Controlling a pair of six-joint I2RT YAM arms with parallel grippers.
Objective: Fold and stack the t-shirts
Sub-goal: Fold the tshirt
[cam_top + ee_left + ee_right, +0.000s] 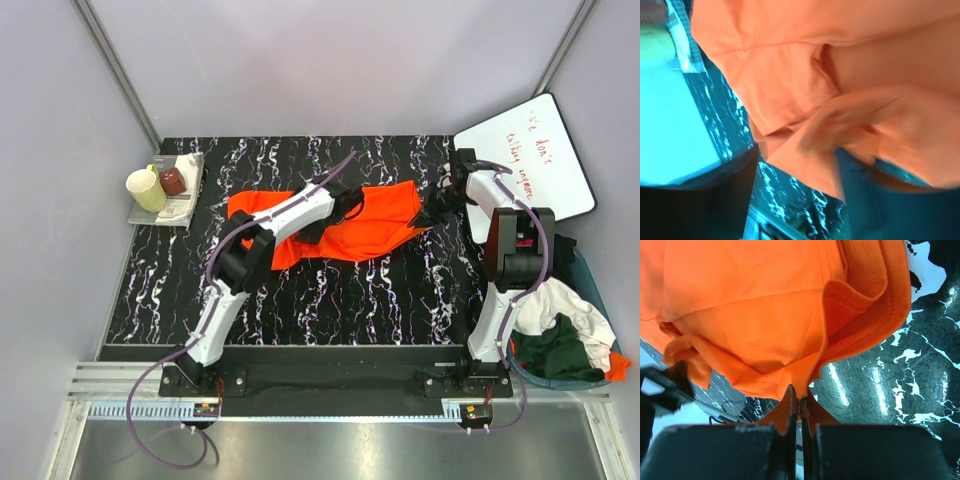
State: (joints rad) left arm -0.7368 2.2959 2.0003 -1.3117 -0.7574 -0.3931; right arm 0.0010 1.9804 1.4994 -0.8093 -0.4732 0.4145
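The bright orange t-shirt [375, 222] lies crumpled in the middle of the black marbled table [330, 300]. My right gripper [432, 212] is shut on its right edge; in the right wrist view the jaws [801, 400] pinch a fold of the orange fabric [750, 315], lifted just off the table. My left gripper [350, 205] hovers over the shirt's middle. In the blurred left wrist view its fingers [695, 200] stand wide apart, with orange cloth [790, 80] just beyond them and nothing clamped. White [560, 300] and dark green [550, 348] shirts lie in a basket at the right.
The basket [598, 290] sits off the table's right edge beside the right arm. A white board with red writing [535, 150] leans at the back right. A tray [170, 210] with a yellow cup [146, 188] and a dark red object [174, 181] stands at the back left.
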